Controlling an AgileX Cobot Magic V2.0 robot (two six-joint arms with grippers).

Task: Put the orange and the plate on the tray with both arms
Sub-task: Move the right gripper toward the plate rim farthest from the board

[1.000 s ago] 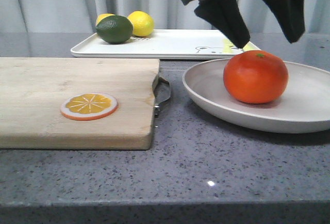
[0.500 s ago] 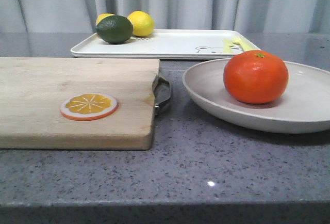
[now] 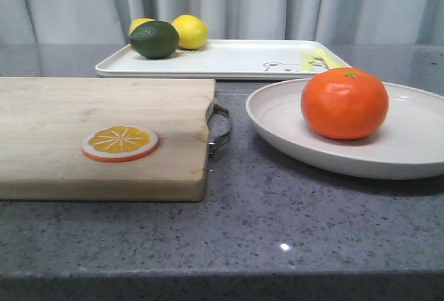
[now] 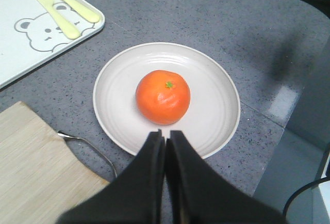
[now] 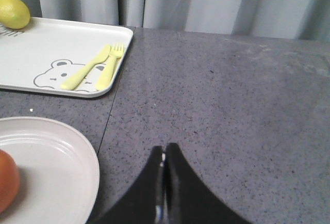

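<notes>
A pale rectangular wooden cutting board (image 3: pixel 104 134) with a metal handle (image 3: pixel 219 129) lies on the speckled grey stone tabletop (image 3: pixel 263 231), bearing a flat orange-slice disc (image 3: pixel 120 142). Farther back sit a dark green lime (image 3: pixel 154 39), two yellow lemons (image 3: pixel 190 31), and a pale yellow plastic fork and knife (image 5: pixel 95 67). Grey curtains (image 3: pixel 277 3) hang behind.

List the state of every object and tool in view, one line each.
orange: whole, resting in the plate, not held.
plate: on the counter beside the tray, not on it.
tray: on the counter, holding lemons, a lime and yellow cutlery.
cutting board: flat, orange slice lying on it.
left tool: shut, empty, above the plate.
right tool: shut, empty, above bare counter.
</notes>
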